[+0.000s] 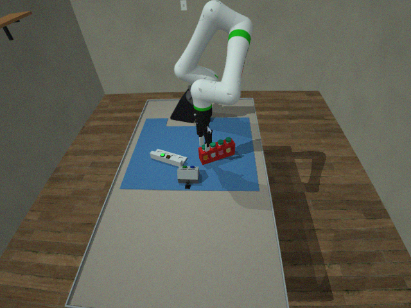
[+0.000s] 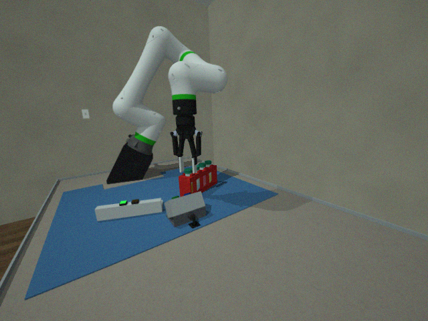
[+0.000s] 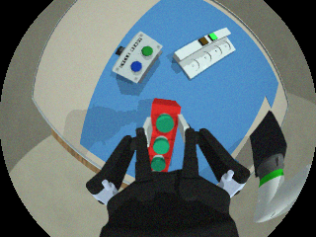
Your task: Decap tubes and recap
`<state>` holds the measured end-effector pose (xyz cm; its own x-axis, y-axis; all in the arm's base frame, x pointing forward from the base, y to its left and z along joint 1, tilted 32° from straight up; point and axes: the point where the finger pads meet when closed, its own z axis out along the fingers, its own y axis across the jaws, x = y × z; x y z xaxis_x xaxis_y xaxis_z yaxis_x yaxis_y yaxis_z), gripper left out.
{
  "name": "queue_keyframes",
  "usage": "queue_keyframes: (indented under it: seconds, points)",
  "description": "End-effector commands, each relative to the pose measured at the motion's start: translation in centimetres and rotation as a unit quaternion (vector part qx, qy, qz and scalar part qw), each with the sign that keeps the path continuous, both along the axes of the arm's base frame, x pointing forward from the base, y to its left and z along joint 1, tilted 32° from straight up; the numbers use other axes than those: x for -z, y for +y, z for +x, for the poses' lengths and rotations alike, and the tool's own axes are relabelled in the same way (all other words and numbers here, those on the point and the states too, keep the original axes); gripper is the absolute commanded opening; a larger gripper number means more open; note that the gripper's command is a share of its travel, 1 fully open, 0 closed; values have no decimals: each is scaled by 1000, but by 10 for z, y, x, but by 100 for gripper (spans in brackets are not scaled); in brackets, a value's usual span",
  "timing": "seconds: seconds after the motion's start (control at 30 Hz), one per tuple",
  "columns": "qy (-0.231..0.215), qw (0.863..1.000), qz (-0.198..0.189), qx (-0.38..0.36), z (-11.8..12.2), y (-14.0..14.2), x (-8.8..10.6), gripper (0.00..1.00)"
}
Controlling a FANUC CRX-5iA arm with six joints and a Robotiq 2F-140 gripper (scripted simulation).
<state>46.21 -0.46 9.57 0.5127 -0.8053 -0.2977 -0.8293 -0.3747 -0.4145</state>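
The red decapping station (image 1: 216, 151) stands on the blue mat with four tubes, each with a green cap. My gripper (image 1: 205, 145) hangs straight down over the rack's end nearest the cap tray. Its fingers stand partly open on either side of that end tube's cap (image 2: 187, 170), with a small gap to it. In the wrist view the gripper (image 3: 162, 158) straddles the rack (image 3: 162, 134), and three caps show in a row between the fingers. The white cap tray (image 1: 167, 156) has its green lamp (image 1: 162, 154) lit and the amber lamp beside it dark.
The small grey key desk (image 1: 188, 172) stands in front of the rack, with the green key (image 3: 148, 50) and the blue key (image 3: 136, 66) on top. The cap tray (image 3: 203, 53) lies to its side. The arm's black base (image 1: 182, 109) stands behind the mat.
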Motion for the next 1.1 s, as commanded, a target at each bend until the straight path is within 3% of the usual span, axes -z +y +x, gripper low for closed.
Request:
queue_keyframes:
  seconds: [0.0,0.47,0.63,0.8,1.07]
  points:
    - [-5,1000,7,-8,0,0,0,0]
    - [-5,1000,7,-8,0,0,0,0]
    - [53,993,35,99,0,0,0,0]
    - [110,971,61,202,0,0,0,0]
    - [110,971,61,202,0,0,0,0]
